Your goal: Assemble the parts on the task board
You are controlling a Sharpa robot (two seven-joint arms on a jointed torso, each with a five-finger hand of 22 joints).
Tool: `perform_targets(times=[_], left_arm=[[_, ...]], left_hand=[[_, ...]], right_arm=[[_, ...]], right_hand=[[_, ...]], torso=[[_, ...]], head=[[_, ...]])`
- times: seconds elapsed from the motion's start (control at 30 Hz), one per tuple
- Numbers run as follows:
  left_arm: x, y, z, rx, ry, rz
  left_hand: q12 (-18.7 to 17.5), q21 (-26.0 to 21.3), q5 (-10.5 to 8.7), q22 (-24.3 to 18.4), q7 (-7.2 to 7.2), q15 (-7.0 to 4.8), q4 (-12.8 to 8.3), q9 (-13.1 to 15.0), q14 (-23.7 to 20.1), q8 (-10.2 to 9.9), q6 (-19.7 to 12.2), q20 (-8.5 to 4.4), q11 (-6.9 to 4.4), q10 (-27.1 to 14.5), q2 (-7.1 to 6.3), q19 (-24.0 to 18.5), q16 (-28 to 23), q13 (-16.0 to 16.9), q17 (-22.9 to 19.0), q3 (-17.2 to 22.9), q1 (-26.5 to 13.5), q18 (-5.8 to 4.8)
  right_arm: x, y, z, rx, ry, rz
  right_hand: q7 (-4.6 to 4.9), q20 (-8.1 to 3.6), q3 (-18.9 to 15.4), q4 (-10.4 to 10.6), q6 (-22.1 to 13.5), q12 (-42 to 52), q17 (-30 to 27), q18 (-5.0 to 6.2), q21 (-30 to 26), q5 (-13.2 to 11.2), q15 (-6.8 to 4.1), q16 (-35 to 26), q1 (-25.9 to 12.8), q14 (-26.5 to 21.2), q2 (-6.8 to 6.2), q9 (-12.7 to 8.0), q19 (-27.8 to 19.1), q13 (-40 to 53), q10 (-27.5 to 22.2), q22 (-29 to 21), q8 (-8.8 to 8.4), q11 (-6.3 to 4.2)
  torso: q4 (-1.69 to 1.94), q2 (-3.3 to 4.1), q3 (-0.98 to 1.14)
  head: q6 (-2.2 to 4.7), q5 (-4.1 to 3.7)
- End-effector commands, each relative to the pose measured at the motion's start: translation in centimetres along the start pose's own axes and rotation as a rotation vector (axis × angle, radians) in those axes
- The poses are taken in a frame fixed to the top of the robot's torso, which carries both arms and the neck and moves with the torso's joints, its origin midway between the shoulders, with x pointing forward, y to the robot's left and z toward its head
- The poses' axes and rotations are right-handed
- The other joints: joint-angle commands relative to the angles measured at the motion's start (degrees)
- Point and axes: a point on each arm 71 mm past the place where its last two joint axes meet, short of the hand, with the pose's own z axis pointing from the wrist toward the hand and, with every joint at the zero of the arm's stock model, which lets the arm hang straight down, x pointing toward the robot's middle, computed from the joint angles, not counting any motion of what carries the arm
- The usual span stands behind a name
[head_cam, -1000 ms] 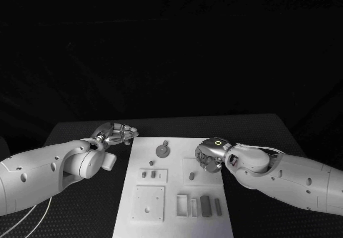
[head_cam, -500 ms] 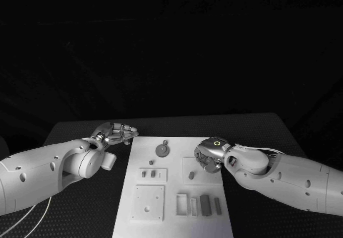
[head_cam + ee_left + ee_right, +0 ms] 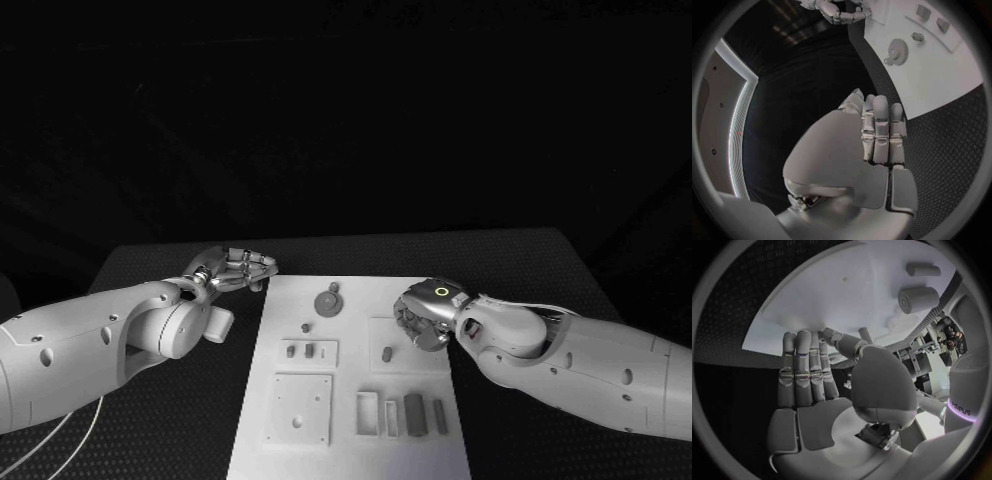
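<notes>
— Meanwhile, where are the hands?

— Left hand (image 3: 231,268) hovers off the task board's (image 3: 351,420) far-left corner, fingers (image 3: 881,125) straight and together, holding nothing. Right hand (image 3: 423,322) hangs over the board's right edge, fingers (image 3: 804,365) curled, empty.

— And the parts?

— A gear (image 3: 330,303) and small pieces lie on the board, on the black counter (image 3: 159,270).

— The risk?

— A blind reach could knock loose parts aside.

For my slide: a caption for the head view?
Both hands, left and right, empty at the task board, its parts unassembled.
</notes>
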Motion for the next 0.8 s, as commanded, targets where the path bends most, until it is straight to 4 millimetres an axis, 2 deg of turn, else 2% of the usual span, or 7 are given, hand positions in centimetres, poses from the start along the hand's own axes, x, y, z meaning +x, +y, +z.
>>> perform_targets(times=[0.03,0.47,0.67,0.8], left_arm=[[0.0,-0.1,0.0,0.006,0.007,-0.002],[-0.3,0.0,0.1,0.004,-0.001,0.000],[-0.3,0.0,0.2,0.004,-0.001,0.001],[-0.3,0.0,0.2,0.003,-0.001,0.001]], left_hand=[[-0.40,-0.24,-0.18,0.07,0.18,-0.05,0.06,-0.10,0.45,-0.24,0.04,-2.99,0.13,0.44,0.12,0.44,0.28,-0.08,0.07,-0.31,-0.56,-0.87],[-0.45,-0.28,-0.18,0.08,0.20,-0.05,0.10,-0.11,0.51,-0.26,0.03,-3.01,0.13,0.45,0.09,0.51,0.39,-0.11,0.13,-0.38,-0.66,-0.87],[-0.48,-0.29,-0.19,0.08,0.21,-0.05,0.11,-0.11,0.51,-0.28,0.01,-3.02,0.13,0.44,0.07,0.53,0.41,-0.12,0.15,-0.40,-0.69,-0.87],[-0.50,-0.30,-0.19,0.08,0.21,-0.05,0.11,-0.12,0.52,-0.29,-0.01,-3.02,0.13,0.44,0.08,0.55,0.43,-0.13,0.16,-0.41,-0.72,-0.87]], right_arm=[[0.4,0.3,-0.3,-0.009,0.031,0.026],[-2.1,-0.3,-0.3,-0.012,0.018,0.061],[-2.6,-0.3,-0.3,-0.016,0.011,0.092],[-2.9,-0.1,-0.4,-0.020,0.009,0.122]], right_hand=[[-0.07,-0.05,0.32,-0.04,0.37,0.39,0.19,0.74,0.24,-0.09,-0.32,0.40,-0.28,0.22,0.00,0.25,0.55,0.30,0.43,0.07,0.29,-0.04],[-0.08,-0.11,0.41,0.02,0.35,0.38,0.41,0.74,0.26,-0.09,-0.37,0.45,-0.44,0.24,-0.05,0.43,0.64,0.50,0.44,0.13,0.29,-0.06],[-0.07,-0.13,0.44,0.04,0.33,0.36,0.48,0.74,0.26,-0.09,-0.38,0.45,-0.50,0.22,-0.05,0.49,0.66,0.56,0.42,0.15,0.28,-0.06],[-0.07,-0.13,0.46,0.04,0.32,0.35,0.52,0.74,0.25,-0.09,-0.39,0.45,-0.53,0.21,-0.05,0.53,0.67,0.60,0.41,0.16,0.27,-0.06]], torso=[[0.00,-0.03,-0.05],[0.00,-0.01,0.01],[0.04,0.01,0.09],[0.09,0.01,0.03]], head=[[0.02,0.07],[0.03,0.11],[-0.03,0.32],[-0.16,0.45]])
